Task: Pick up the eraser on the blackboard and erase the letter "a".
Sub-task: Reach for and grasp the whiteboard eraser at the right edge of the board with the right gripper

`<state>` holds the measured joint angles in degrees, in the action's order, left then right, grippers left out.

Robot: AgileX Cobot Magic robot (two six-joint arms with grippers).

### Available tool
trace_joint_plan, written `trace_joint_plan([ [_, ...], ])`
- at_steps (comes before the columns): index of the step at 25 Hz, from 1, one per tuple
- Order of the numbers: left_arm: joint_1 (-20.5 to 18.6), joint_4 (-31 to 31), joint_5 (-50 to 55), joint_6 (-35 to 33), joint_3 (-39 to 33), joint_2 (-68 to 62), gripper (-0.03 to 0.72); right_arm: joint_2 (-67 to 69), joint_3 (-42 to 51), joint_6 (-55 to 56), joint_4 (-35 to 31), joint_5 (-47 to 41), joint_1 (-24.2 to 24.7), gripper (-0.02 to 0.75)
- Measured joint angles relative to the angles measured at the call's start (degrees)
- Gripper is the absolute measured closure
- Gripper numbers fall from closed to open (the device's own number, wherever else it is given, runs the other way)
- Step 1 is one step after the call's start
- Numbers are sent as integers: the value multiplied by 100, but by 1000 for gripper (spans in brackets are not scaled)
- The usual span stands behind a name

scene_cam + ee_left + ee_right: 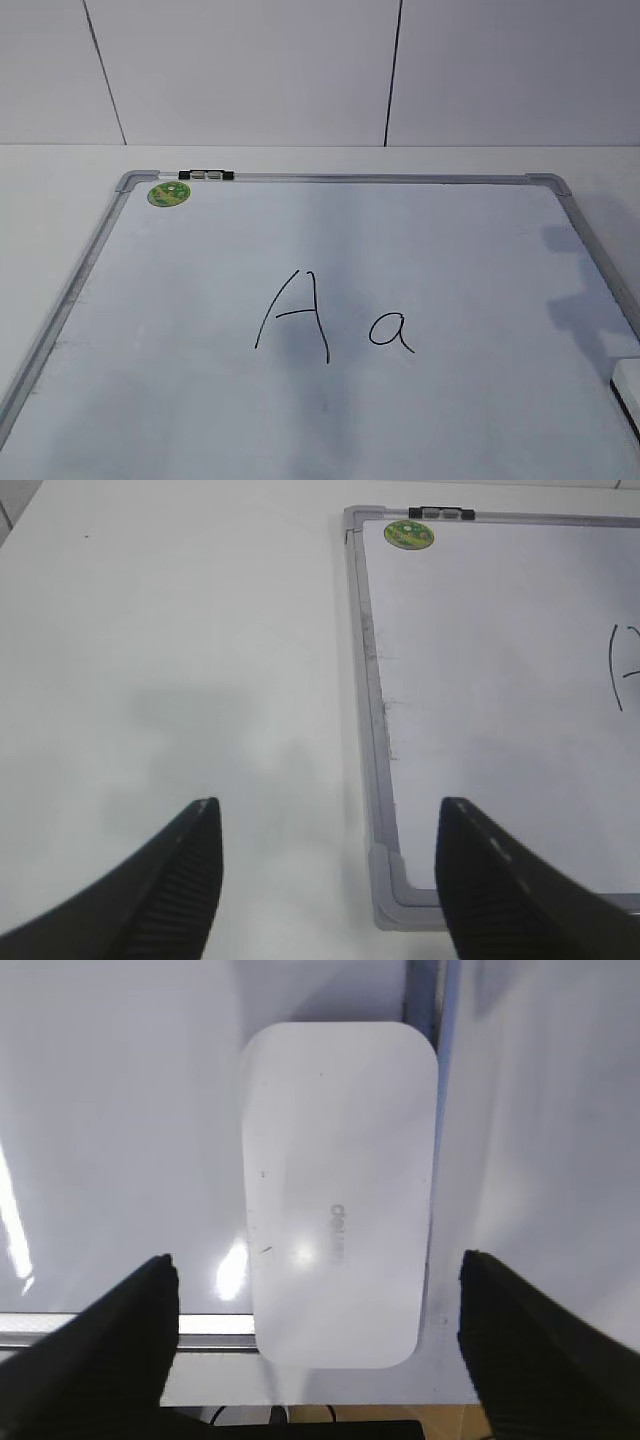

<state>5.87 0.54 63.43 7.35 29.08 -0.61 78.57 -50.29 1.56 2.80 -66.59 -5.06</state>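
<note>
Eraser [338, 1192] lies flat on the blackboard [200, 400], white top up, at the board's right edge. In the right wrist view its long axis runs along that edge frame; its faint grey lettering reads "deli". In the exterior view only a cut-off corner of it [627, 385] shows at the frame's right margin, black underside just visible.

Letter "a" [391, 330] sits near mid-board, just right of a taller capital "A" [295, 316], well apart from the eraser. Green round sticker [168, 193] marks the board's far left corner.

Right tool [318, 1350] hangs over the eraser, jaws spread wider than its width, gripping nothing.

Left tool [330, 880] hovers over the white table [150, 660] at the board's near left corner, jaws wide apart, empty. The "A" is cut off in that view.
</note>
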Motion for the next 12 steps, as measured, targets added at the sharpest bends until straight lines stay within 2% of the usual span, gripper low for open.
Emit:
trace_joint_plan([
  [12,0,0,0,0,0,0,191,0,722,90,0,824,0,85],
])
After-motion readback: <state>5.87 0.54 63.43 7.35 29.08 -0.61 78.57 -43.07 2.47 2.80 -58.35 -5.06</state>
